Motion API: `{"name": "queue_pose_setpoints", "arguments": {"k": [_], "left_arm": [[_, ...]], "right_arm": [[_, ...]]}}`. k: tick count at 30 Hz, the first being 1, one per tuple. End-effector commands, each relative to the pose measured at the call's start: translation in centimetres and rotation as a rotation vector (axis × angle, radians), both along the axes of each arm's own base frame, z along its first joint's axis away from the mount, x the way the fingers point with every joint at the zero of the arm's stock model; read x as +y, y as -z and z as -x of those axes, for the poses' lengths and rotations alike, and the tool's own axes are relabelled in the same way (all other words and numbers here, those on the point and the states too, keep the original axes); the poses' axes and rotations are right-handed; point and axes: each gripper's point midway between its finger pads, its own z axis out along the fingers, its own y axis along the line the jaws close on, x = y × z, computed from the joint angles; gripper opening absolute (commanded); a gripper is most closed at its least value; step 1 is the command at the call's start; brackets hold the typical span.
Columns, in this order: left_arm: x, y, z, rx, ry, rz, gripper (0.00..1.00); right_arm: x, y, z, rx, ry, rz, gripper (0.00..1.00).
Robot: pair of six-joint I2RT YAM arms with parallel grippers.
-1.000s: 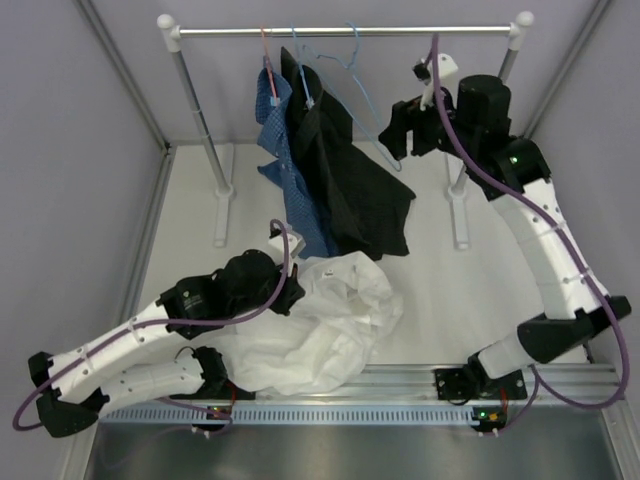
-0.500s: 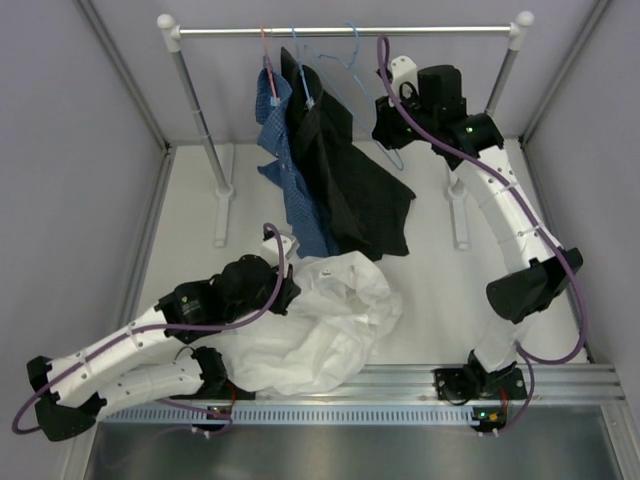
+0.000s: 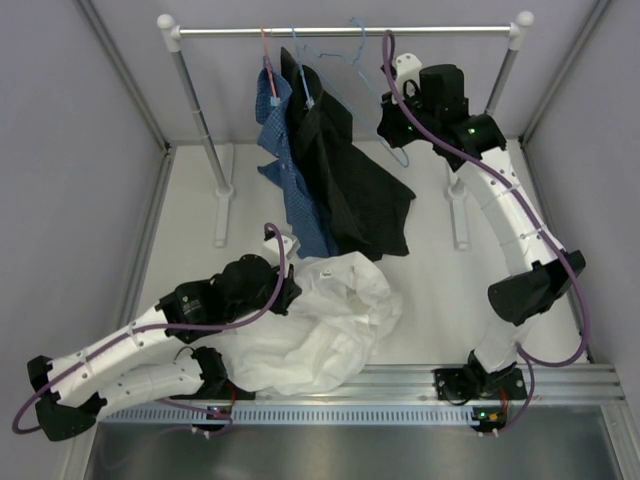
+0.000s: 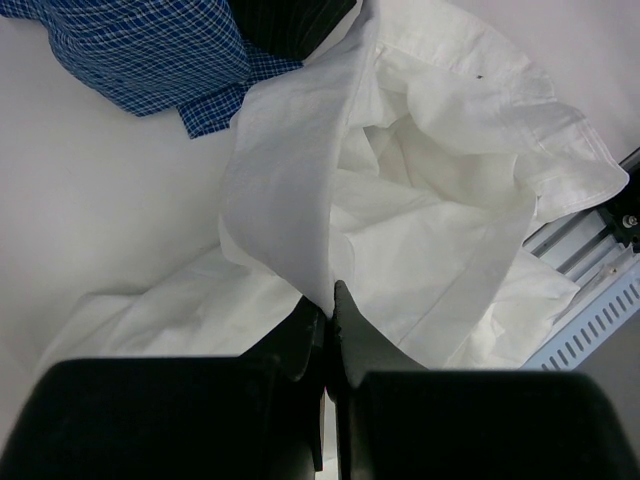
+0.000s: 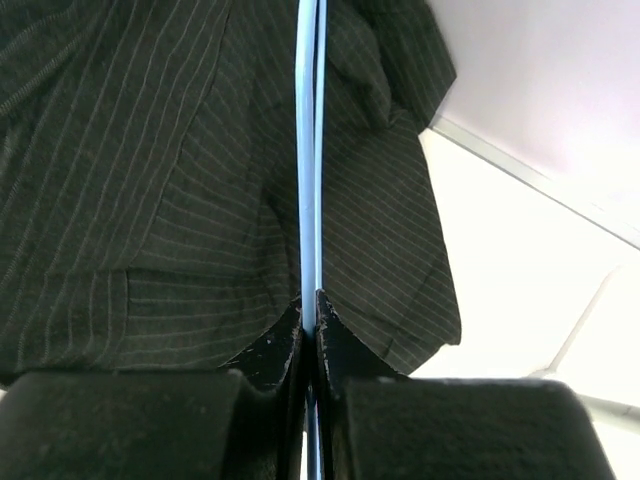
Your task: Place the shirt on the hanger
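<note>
The white shirt (image 3: 335, 315) lies crumpled on the table floor in front of the rack. My left gripper (image 3: 291, 290) is at its left edge and is shut on a fold of the shirt (image 4: 420, 220), with the fabric rising from between the left gripper's (image 4: 328, 300) tips. The light-blue wire hanger (image 3: 358, 45) hangs by its hook from the rail, right of the black shirt. My right gripper (image 3: 386, 118) is raised at the hanger's right side. In the right wrist view the right gripper (image 5: 311, 310) is shut on the hanger's thin blue wire (image 5: 311, 150).
On the clothes rail (image 3: 430, 31) hang a blue checked shirt (image 3: 283, 170) on a red hanger (image 3: 266, 48) and a black pinstriped shirt (image 3: 350, 190). The rack's posts and feet (image 3: 222, 195) (image 3: 459, 205) stand either side. A metal track (image 3: 400, 385) runs along the near edge.
My right arm swung left to the light-blue hanger and its jaws closed on the wire. The left arm and the white shirt have not moved.
</note>
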Motion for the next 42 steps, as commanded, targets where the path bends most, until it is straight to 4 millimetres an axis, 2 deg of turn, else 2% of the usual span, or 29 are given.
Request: {"name": "queue_pose_setpoints", "arguments": {"k": [1,2,7,15,24,29,30,32,33,34,36,39,41,42], "left_arm": [[-0.5,-1.6,-0.4,-0.042,0.004,0.065,0.00],[-0.6,-1.6,-0.3,-0.041,0.011,0.065,0.00],[-0.6,-1.7,-0.1,-0.043,0.022,0.066,0.00],[-0.5,-1.9,0.0,-0.047,0.026,0.072,0.00],[-0.5,-1.8,-0.1,-0.044,0.015,0.074,0.00],[-0.5,-2.6,-0.3,-0.041,-0.015,0.107,0.00],[-0.5,-2.7,-0.4,-0.039,-0.025,0.110,0.00],[-0.5,-3.2,-0.5,-0.038,-0.042,0.126,0.00],[-0.3,-3.4,-0.9,-0.046,-0.065,0.127,0.00],[-0.4,-3.6,-1.0,-0.042,-0.079,0.135,0.00],[-0.3,-4.2,-1.4,-0.050,-0.111,0.148,0.00],[-0.5,-4.4,-2.0,-0.040,-0.150,0.153,0.00],[-0.5,-4.5,-2.5,-0.032,-0.187,0.156,0.00],[-0.5,-4.8,-2.6,-0.032,-0.200,0.163,0.00]], "right_arm": [[-1.0,-6.6,1.0,-0.138,0.091,-0.148,0.00],[-1.1,-7.8,1.0,-0.169,0.099,-0.181,0.00],[-0.8,-9.8,1.0,-0.199,0.102,-0.241,0.00],[-1.3,-12.1,1.8,-0.248,0.111,-0.276,0.00],[-3.6,-14.1,3.4,-0.308,0.162,-0.272,0.00],[-6.3,-12.9,6.0,-0.305,0.202,-0.220,0.00],[-6.9,-11.4,6.1,-0.280,0.214,-0.200,0.00],[-8.1,-11.9,7.8,-0.300,0.224,-0.207,0.00],[-8.5,-10.7,8.0,-0.280,0.231,-0.191,0.00],[-9.1,-11.2,9.0,-0.300,0.234,-0.196,0.00],[-9.8,-10.3,9.5,-0.289,0.244,-0.184,0.00],[-11.2,-10.1,10.2,-0.287,0.283,-0.158,0.00],[-12.0,-8.3,12.2,-0.218,0.287,-0.117,0.00],[-12.0,-6.4,13.2,-0.159,0.271,-0.093,0.00]]}}
